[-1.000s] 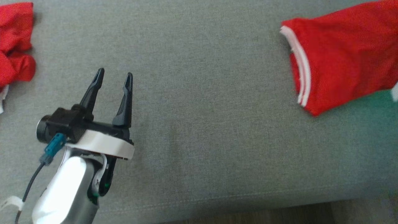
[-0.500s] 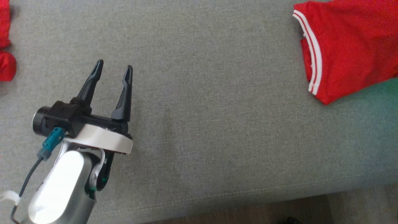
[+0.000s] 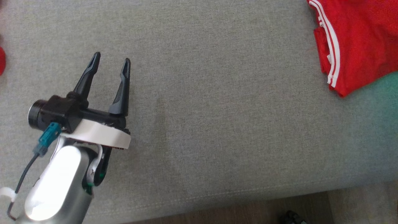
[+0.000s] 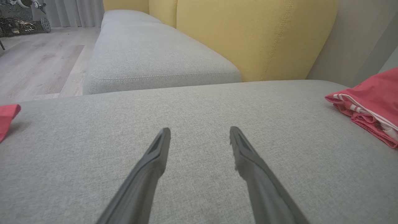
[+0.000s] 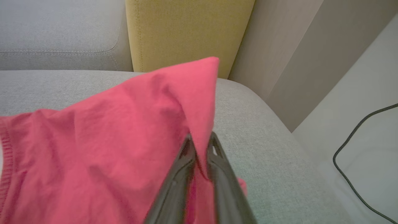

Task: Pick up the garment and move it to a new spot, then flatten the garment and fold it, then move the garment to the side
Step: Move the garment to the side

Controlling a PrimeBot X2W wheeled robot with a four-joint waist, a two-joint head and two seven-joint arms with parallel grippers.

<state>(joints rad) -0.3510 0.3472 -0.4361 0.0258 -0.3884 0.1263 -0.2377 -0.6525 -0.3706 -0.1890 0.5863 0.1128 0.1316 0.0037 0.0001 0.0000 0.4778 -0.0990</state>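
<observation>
Jaws of the left gripper (image 3: 111,58) stand wide apart with nothing between them, poised over bare cushion. Those of the right gripper (image 5: 200,137) are nearly together on a raised fold of the garment (image 5: 108,140).

Sofa seat (image 3: 217,109): grey woven cushion, the working surface, with a yellow backrest (image 4: 248,37) behind it and wooden floor (image 3: 248,211) along its front edge.

Garment: red with white-striped trim, at the right end of the seat, well apart from the left gripper. The left wrist view shows it lying in stacked layers. The right wrist view shows one corner drawn up into a peak at the fingertips while the rest lies on the cushion.

Second red cloth (image 4: 7,115): at the far left edge of the seat, untouched.

Cable (image 5: 351,155): dark, against the pale wall beyond the sofa's right end.

Step in hand, as a judgement: a carrying step, most likely the final move to the side, since the cloth already looks layered and sits at the seat's end.

Next move calls for lowering the pinched corner onto the cushion, parting the jaws fully, and rising straight up so that the layers are not dragged open or pulled over the seat's edge.
</observation>
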